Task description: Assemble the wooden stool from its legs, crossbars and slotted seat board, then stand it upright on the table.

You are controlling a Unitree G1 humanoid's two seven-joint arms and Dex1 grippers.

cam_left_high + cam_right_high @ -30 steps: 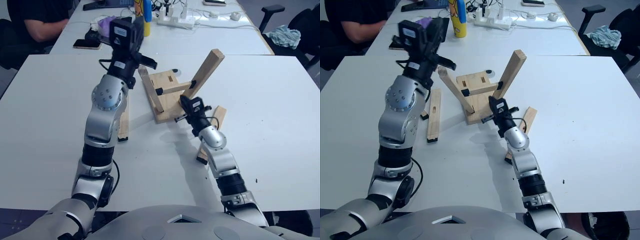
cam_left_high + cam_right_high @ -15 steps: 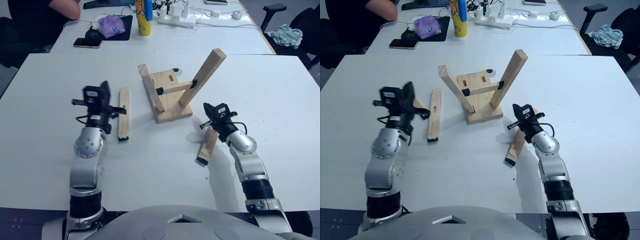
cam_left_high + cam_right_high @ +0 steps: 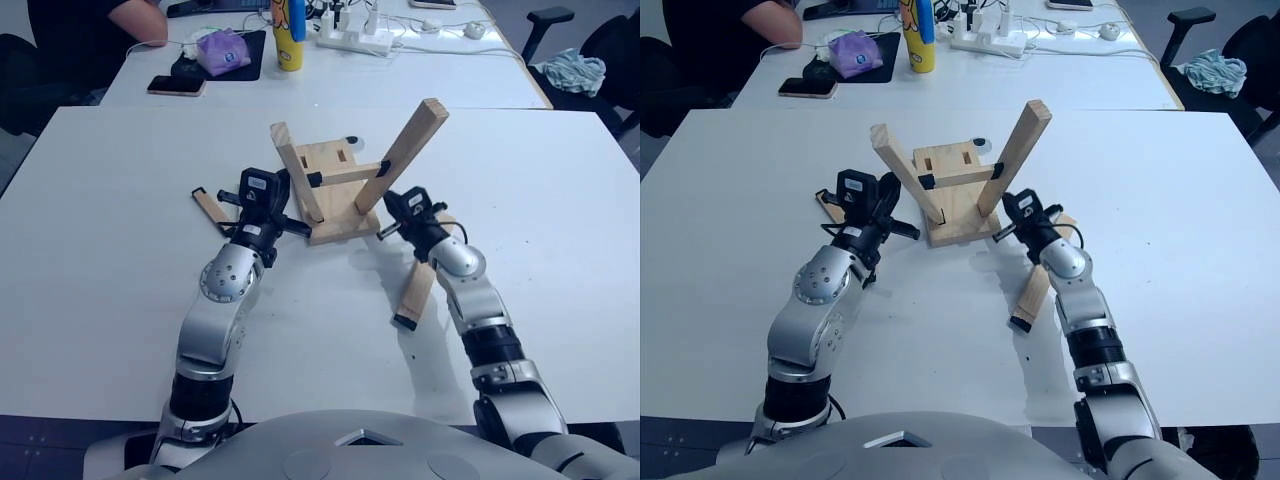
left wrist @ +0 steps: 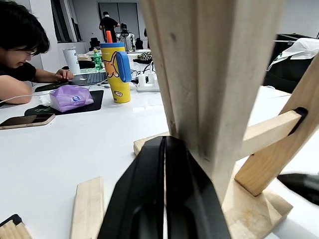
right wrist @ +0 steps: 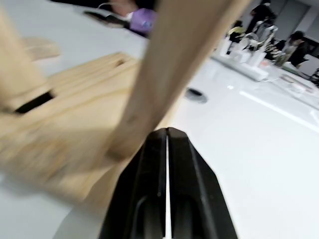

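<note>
The part-built stool lies seat down: the slotted seat board point(image 3: 335, 160) is flat on the white table point(image 3: 120, 300), with a left leg point(image 3: 297, 176) and a right leg point(image 3: 406, 148) sticking up and a crossbar point(image 3: 347, 176) between them. My left gripper point(image 3: 284, 223) is shut and empty, right beside the middle of the left leg. My right gripper point(image 3: 383, 230) is shut and empty, close to the base of the right leg point(image 5: 174, 64). A loose leg point(image 3: 417, 291) lies on the table under my right forearm. A short wooden piece point(image 3: 210, 208) lies left of my left gripper.
Another wooden bar point(image 4: 87, 209) lies flat on the table under my left gripper. On the far table stand a yellow bottle point(image 3: 288, 30), a purple pouch point(image 3: 222, 48), a phone point(image 3: 176, 86) and a power strip point(image 3: 352, 42). A person sits at its far left.
My left arm came down from above the stool and swung right to the middle of the left leg. My right gripper drew back, then moved in toward the right leg's base.
</note>
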